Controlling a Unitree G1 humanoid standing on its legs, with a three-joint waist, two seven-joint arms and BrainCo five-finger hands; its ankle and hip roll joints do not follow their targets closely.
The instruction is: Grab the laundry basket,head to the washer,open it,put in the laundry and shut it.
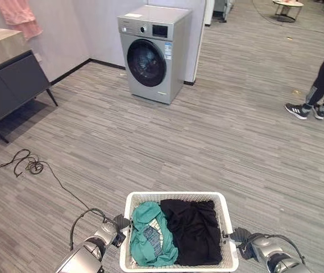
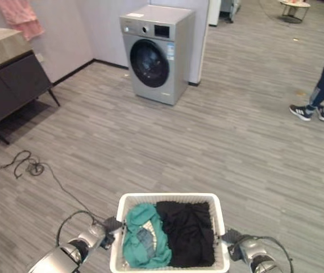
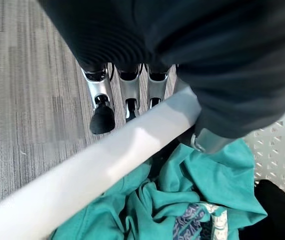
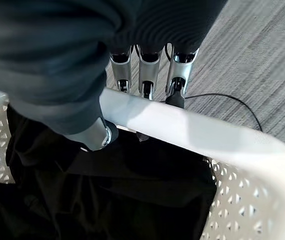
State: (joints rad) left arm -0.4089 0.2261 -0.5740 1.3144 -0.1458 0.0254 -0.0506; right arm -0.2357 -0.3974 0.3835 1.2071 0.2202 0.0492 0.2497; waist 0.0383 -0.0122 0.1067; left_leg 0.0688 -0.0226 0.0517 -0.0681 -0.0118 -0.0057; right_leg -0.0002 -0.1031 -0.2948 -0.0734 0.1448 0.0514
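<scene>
We hold the white laundry basket (image 1: 179, 265) between both hands, well short of the silver front-load washer (image 1: 152, 52), whose round door is closed. Left hand (image 3: 127, 92): fingers curled under the left rim, thumb inside. Right hand (image 4: 145, 75): same grip on the right rim. Inside lie a teal garment (image 1: 148, 233) and black clothing (image 1: 195, 229). A person's legs (image 1: 321, 85) stand far right.

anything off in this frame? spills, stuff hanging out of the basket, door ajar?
Nothing stands out. The basket sits level between the left hand and right hand, each gripping its rim. The teal garment and black garment lie inside it. The washer door looks shut.
</scene>
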